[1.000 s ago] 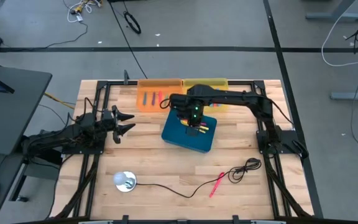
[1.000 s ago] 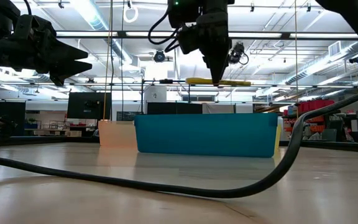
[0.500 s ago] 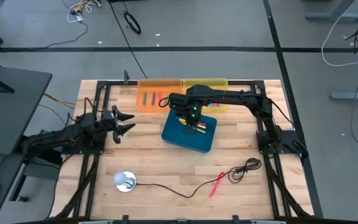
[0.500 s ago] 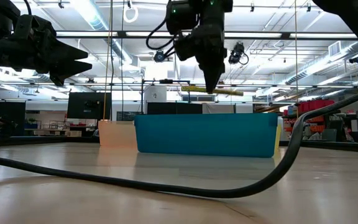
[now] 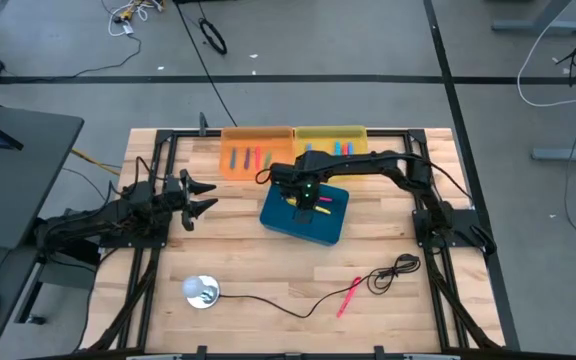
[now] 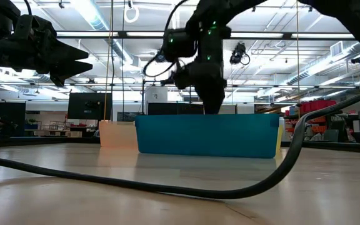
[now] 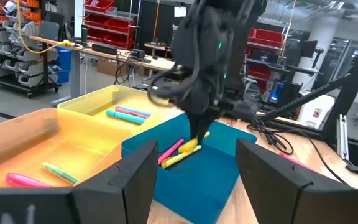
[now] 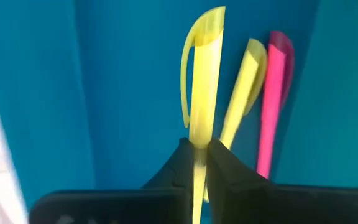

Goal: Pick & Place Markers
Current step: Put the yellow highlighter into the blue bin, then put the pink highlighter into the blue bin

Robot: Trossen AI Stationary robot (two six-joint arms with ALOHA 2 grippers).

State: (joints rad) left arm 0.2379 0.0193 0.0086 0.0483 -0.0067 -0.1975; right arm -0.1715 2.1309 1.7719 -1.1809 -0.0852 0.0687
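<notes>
High view: the right gripper (image 5: 303, 199) is lowered into the blue rectangular plastic bin (image 5: 280, 219) near the middle of the wooden slat table (image 5: 248, 270). Yellow and pink markers (image 5: 325, 203) lie inside this bin, just at 3 o'clock of the gripper. At 11 o'clock of the bin stands an orange translucent tray (image 5: 234, 170) with more markers, and at 1 o'clock a yellow translucent tray (image 5: 353, 137), also with markers. One pink-red marker (image 5: 348, 296) lies alone on the table at 5 o'clock of the bin, touching a thin black cable (image 5: 268, 301). A small round silver disc (image 5: 201, 291) sits at the cable's end. The left gripper (image 5: 203, 197) waits at 9 o'clock of the bin, well apart, with its fingers spread.

Low view: the right gripper (image 6: 211, 107) reaches down behind the bin's wall (image 6: 205, 134), so its tips are hidden.

Left wrist view: the left fingers (image 7: 135, 180) stand wide apart, and beyond them the right gripper (image 7: 197, 134) lowers a yellow marker over yellow and pink markers (image 7: 182, 149) in the blue bin (image 7: 219, 168).

Right wrist view: the right fingers (image 8: 225, 171) are closed on a yellow marker with a clip (image 8: 202, 87); a second yellow marker (image 8: 244, 93) and a pink marker (image 8: 273, 99) lie beside it on the bin floor.
</notes>
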